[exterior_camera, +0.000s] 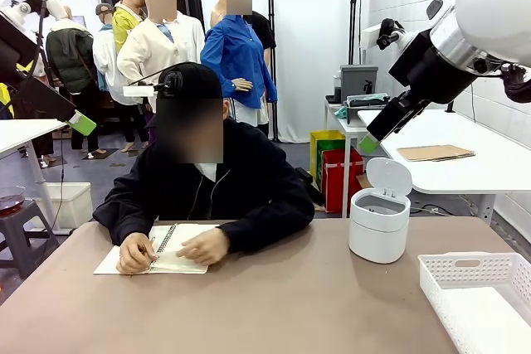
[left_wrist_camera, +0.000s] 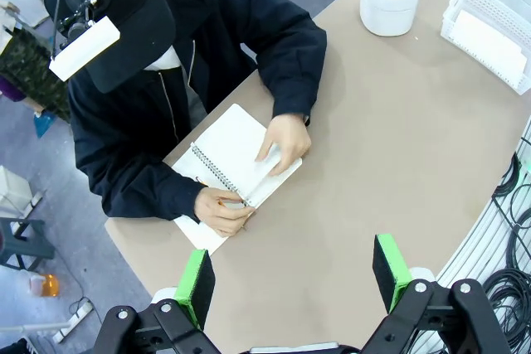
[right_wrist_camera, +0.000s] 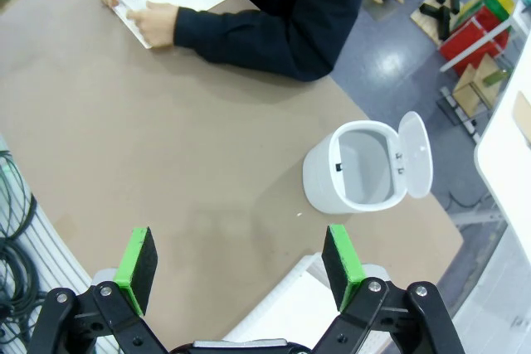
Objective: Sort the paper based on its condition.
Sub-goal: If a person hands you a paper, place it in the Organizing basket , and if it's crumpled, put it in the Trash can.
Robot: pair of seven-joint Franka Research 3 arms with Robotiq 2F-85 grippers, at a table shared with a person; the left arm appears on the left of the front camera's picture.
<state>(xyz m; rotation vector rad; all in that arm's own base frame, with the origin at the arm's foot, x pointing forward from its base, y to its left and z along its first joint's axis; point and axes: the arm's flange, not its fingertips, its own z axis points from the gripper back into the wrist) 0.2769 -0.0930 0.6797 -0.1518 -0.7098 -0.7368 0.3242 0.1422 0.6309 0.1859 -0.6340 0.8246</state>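
Both grippers released, high over the table
Left gripper point(left_wrist_camera: 294, 278) left of notebook point(left_wrist_camera: 236, 163); right gripper point(right_wrist_camera: 241, 264) above open bin point(right_wrist_camera: 358, 167).

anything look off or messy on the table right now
Nothing stands out. The spiral notebook lies open and flat under the person's hands, the white bin stands upright with its lid open, and the white basket sits square at the table's corner. No spills or damage visible. Both grippers hover above with jaws open.
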